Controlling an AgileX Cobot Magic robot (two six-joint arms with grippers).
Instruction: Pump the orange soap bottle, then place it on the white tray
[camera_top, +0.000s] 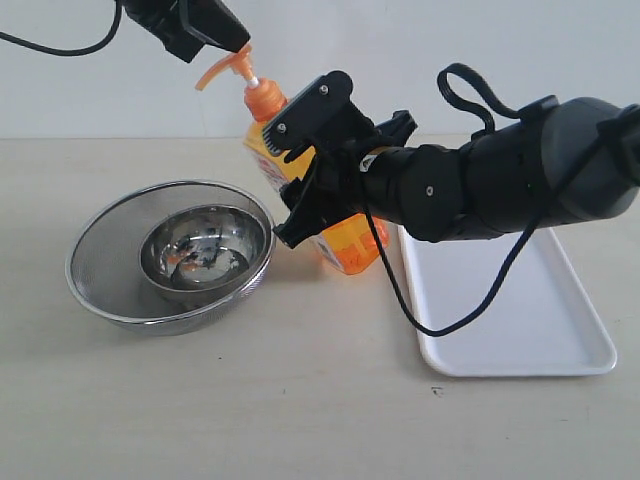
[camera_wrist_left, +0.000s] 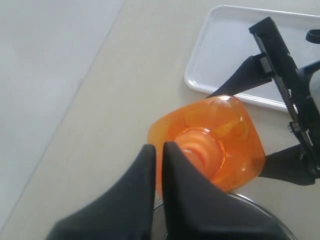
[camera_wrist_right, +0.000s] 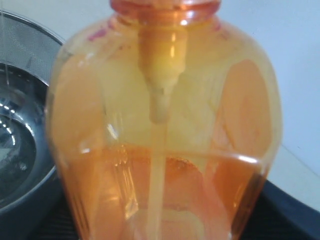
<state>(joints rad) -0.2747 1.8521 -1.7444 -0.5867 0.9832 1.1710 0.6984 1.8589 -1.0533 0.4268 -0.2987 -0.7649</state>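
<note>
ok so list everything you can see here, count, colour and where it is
orange soap bottle: 1, translucent orange with an orange pump, tilted between strainer and tray, top leaning towards the strainer
white tray: 1, white, on the table, right side of the exterior view
steel bowl: 1, shiny silver, sitting inside the strainer
mesh strainer: 1, silver, on the table, left side of the exterior view
table: 1, pale beige, under everything
black cable: 1, black, looping from the right arm over the tray
left gripper: 1, black, jaws together, at the pump head
right gripper: 1, black, clamped on the bottle's body
</note>
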